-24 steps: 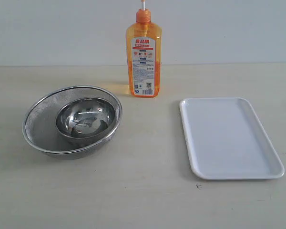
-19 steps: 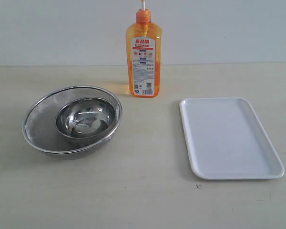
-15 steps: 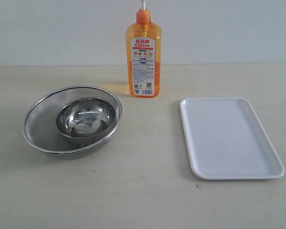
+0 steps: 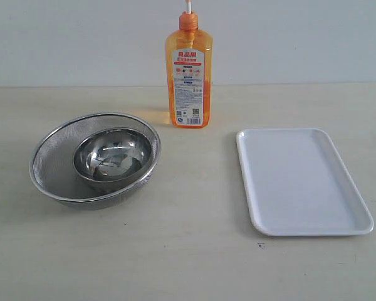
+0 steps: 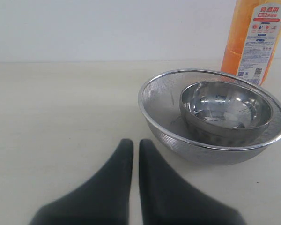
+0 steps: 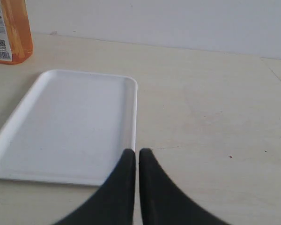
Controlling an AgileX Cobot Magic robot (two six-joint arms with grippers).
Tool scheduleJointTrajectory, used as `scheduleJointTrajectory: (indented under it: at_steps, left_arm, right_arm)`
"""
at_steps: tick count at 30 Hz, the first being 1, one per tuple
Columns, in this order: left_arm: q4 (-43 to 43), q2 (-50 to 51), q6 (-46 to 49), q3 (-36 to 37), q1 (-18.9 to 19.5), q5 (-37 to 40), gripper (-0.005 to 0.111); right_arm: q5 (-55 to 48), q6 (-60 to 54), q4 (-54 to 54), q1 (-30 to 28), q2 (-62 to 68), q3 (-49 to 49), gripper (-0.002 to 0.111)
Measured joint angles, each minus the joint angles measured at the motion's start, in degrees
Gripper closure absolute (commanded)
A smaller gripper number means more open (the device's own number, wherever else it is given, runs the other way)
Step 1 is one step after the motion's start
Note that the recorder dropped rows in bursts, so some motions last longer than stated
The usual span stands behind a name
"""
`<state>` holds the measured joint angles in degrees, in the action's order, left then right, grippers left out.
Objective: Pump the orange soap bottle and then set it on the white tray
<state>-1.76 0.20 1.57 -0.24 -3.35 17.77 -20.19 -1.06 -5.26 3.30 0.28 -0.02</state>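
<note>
A tall, flat-sided, translucent orange soap bottle (image 4: pixel 188 75) is seen standing upright at the back of the pale beige worktop (image 4: pixel 188 263), close to the light wall. Its body is filled with orange liquid. The neck is closed by an orange collar, and a white stem rises from it and is cut off by the upper edge of the exterior view. The front face is covered by a white label with a red band at the top, rows of small print and a square code near the bottom. An orange glow is cast on the worktop at the bottle's foot.

A flat, glossy, rectangular white tray (image 4: pixel 301 182) with rounded corners and a low raised rim is laid in front of the bottle and to its right, apart from it, with nothing on it. To the front left of the bottle, a round steel-mesh strainer (image 4: pixel 50 157) is set on the worktop, and a polished round steel bowl (image 4: pixel 113 153) is nested inside it.

In the left wrist view the left tool (image 5: pixel 132 145) is shown clenched, its dark fingers all but meeting and nothing held, near the strainer (image 5: pixel 159 108) and the bowl (image 5: pixel 225 110), with the bottle (image 5: pixel 253 42) behind them. In the right wrist view the right tool (image 6: pixel 136 154) is likewise clenched on nothing, its tips well above the rim of the tray (image 6: pixel 61 126); the rim is not touched. The bottle (image 6: pixel 9 33) is seen beyond the tray's far corner.
</note>
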Motion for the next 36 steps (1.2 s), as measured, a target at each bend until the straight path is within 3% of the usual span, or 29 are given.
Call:
scheduleJointTrajectory:
  at_steps: [12,36]
  left_arm:
    - [0.0,0.0,0.0,0.0,0.0,0.0,0.102]
    - [0.0,0.0,0.0,0.0,0.0,0.0,0.102]
  right_arm:
    - [3.08,0.0,0.0,0.0,0.0,0.09,0.108]
    - [27.4,1.06,0.0,0.0,0.0,0.09,0.108]
